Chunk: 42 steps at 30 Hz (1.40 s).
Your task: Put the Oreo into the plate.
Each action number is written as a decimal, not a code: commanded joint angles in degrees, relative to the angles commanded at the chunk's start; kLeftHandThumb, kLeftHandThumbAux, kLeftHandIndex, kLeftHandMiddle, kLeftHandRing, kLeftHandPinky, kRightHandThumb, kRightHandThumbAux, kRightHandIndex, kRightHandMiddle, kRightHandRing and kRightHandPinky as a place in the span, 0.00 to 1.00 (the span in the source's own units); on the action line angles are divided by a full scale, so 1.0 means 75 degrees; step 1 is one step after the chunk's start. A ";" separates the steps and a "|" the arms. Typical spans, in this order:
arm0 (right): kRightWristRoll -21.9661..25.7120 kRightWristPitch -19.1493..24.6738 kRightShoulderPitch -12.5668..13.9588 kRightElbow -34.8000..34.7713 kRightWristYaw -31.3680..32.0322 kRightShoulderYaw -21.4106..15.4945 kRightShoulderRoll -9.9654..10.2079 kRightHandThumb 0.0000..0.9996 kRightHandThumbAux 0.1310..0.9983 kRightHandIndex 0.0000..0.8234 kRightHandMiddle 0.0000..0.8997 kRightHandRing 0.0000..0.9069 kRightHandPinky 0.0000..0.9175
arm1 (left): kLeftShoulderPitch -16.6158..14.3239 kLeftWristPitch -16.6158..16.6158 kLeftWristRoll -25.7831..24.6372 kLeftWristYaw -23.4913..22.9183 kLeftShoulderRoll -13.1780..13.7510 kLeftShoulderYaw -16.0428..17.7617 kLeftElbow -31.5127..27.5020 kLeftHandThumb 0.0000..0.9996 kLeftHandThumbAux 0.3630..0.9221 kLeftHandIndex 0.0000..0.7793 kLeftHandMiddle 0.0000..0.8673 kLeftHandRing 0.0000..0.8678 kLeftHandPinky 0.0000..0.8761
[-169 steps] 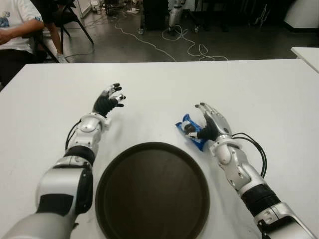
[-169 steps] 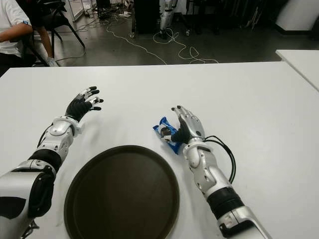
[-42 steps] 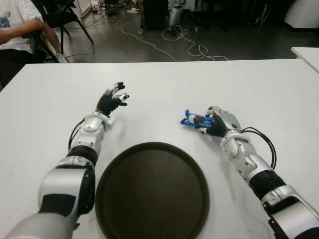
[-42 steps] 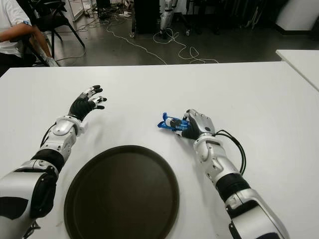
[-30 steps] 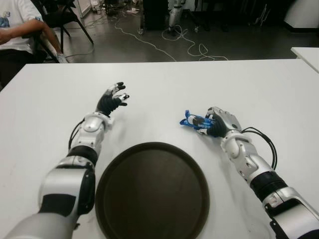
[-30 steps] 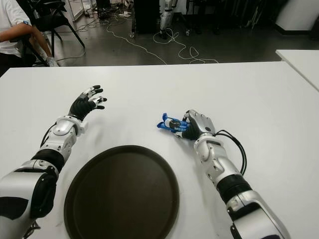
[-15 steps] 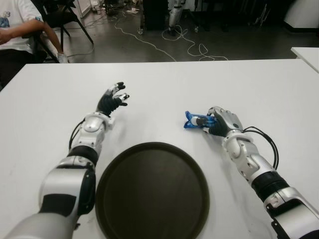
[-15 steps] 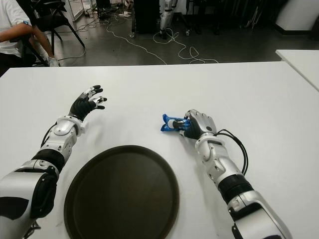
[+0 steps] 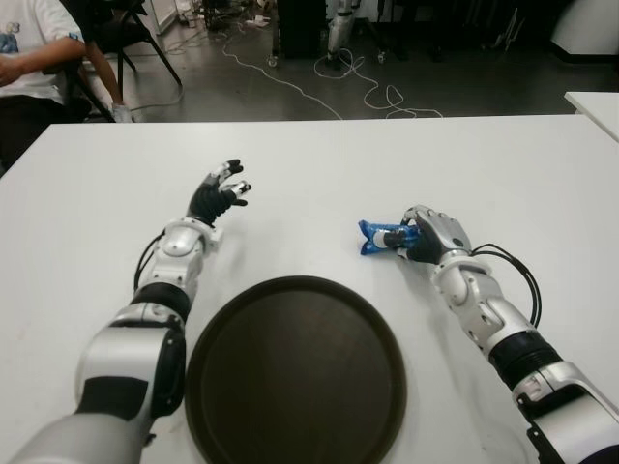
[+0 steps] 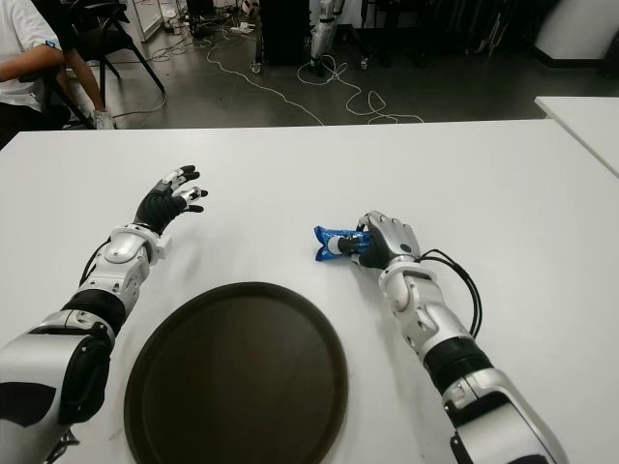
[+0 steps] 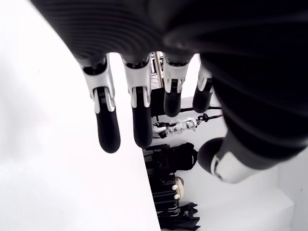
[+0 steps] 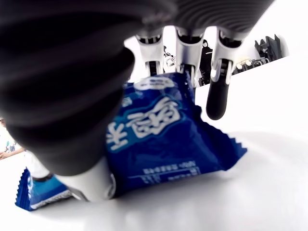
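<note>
Right hand (image 9: 426,237) grips the Oreo (image 9: 380,237) between thumb and fingers, right of and beyond the plate (image 9: 295,372). Over the last second the pack has swung flatter in the grip, so the carry can begin. Plate holds nothing. Left hand (image 9: 215,193) hovers relaxed, far left, over the worktop (image 9: 309,164).

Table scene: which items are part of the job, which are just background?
In the job:
- Oreo pack, blue wrapper, gripped by the right hand, low over the table
- Plate, dark, round, nothing on it
- Right-hand fingers closed over the pack

Background:
- Left hand, open, idle, left of the pack
- Seated person at far left
- Floor cables
</note>
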 joint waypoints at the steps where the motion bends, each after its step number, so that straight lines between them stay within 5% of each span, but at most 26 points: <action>1: 0.0013 0.0011 0.0002 -0.0013 0.0026 -0.0018 0.0003 0.29 0.83 0.72 0.83 0.82 0.79 | 0.0003 -0.0008 0.0001 -0.0001 0.0001 0.0000 0.0000 0.24 0.49 0.06 0.13 0.26 0.38; 32: 0.0057 -0.0119 -0.0030 0.0029 -0.0170 -0.0152 0.0044 0.28 0.84 0.73 0.82 0.81 0.78 | -0.0046 0.0085 0.0034 0.0029 0.0003 -0.0026 0.0047 0.23 0.54 0.05 0.13 0.26 0.37; 42: -0.0054 -0.0179 0.0151 -0.0639 -0.0261 -0.0131 -0.0004 0.29 0.84 0.73 0.82 0.82 0.79 | -0.0076 0.0147 0.0036 0.0049 0.0034 -0.0017 0.0072 0.23 0.55 0.05 0.12 0.26 0.37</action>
